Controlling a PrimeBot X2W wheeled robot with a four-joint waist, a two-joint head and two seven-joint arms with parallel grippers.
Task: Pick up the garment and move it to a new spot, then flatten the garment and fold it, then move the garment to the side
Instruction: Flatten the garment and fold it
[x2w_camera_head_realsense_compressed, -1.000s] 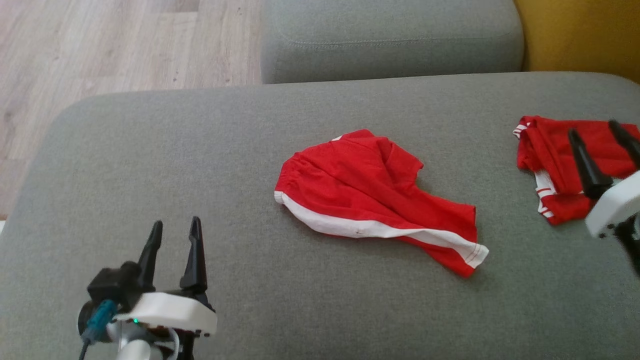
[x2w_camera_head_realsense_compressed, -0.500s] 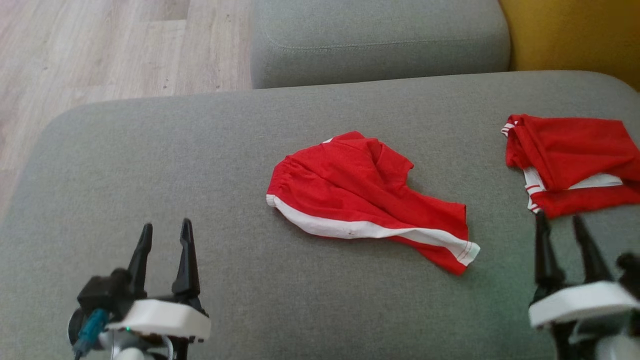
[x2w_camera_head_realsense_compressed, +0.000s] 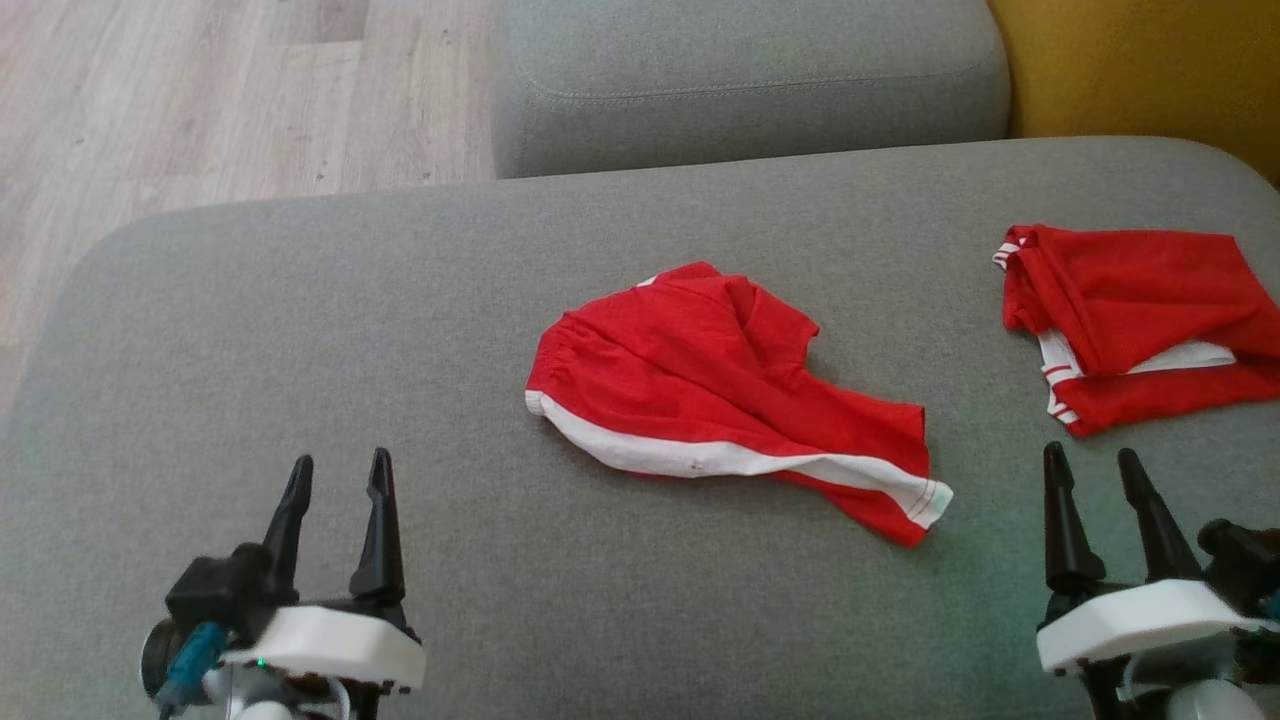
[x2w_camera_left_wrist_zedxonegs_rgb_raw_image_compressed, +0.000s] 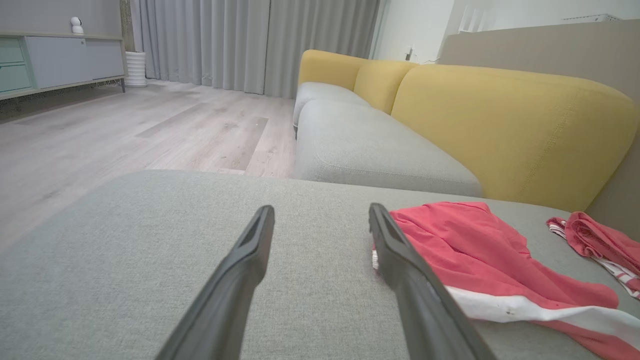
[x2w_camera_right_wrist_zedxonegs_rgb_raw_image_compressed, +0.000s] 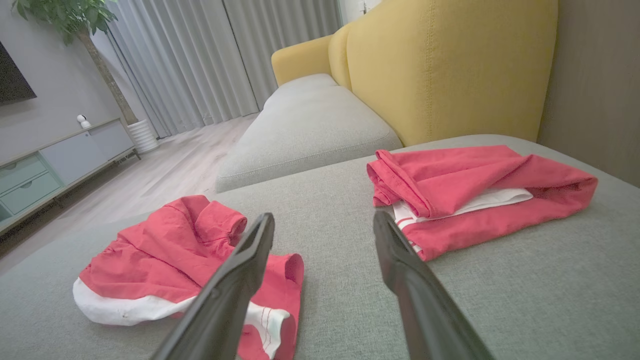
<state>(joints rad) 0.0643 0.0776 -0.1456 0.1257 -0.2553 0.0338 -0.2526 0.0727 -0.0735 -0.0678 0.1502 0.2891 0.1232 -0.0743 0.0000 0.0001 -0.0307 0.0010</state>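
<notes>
Grey cushion (x2w_camera_head_realsense_compressed: 300, 330), crumpled garment (x2w_camera_head_realsense_compressed: 700, 390), wrist-view curtains (x2w_camera_left_wrist_zedxonegs_rgb_raw_image_compressed: 250, 45)

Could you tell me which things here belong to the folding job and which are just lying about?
In the job: crumpled shorts; left gripper and right gripper, both open; cushion beneath.
Lying about: folded garment, apparently already done; far cushion; yellow backrest; floor.

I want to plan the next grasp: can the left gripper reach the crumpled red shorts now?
Probably yes. The left gripper is open and empty, and only bare grey cushion lies between it and the crumpled shorts.
</notes>
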